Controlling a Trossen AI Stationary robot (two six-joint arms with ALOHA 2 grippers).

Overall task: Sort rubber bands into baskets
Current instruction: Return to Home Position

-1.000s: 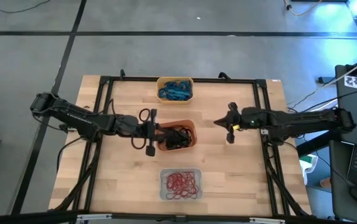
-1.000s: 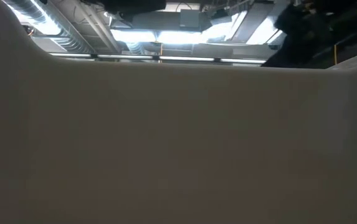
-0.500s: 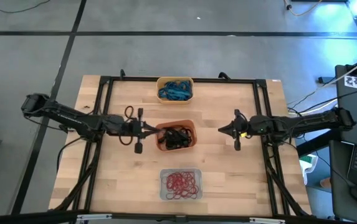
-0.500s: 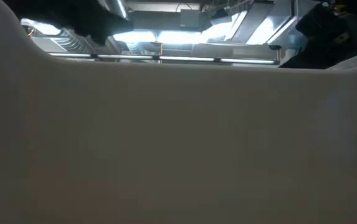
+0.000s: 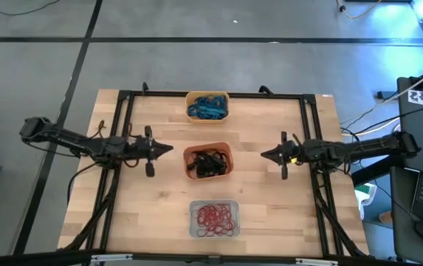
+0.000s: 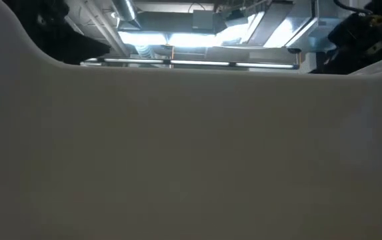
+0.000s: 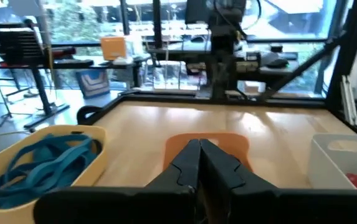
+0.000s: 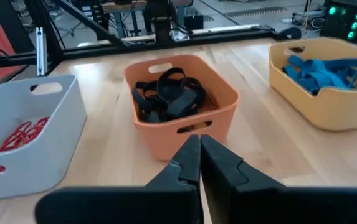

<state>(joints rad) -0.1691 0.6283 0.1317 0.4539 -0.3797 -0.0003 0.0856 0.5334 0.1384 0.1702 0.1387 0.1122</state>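
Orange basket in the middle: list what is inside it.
A tangled heap of black rubber bands fills the orange basket. No other colour shows; whatever lies under the heap is covered.

Bright, even light; soft shadows.

A pale wall [image 6: 191, 153] close to the lens filled nearly all of the low view and hid the table [image 5: 152, 199]. In the left wrist view the left gripper [image 7: 198, 146] covered the near side of the orange basket [image 7: 228, 143], while the yellow basket [image 7: 97, 158] and the whitish basket [image 7: 340, 155] ran off the picture's edges. From above, the red rubber bands [image 5: 214, 216] were too small to count.
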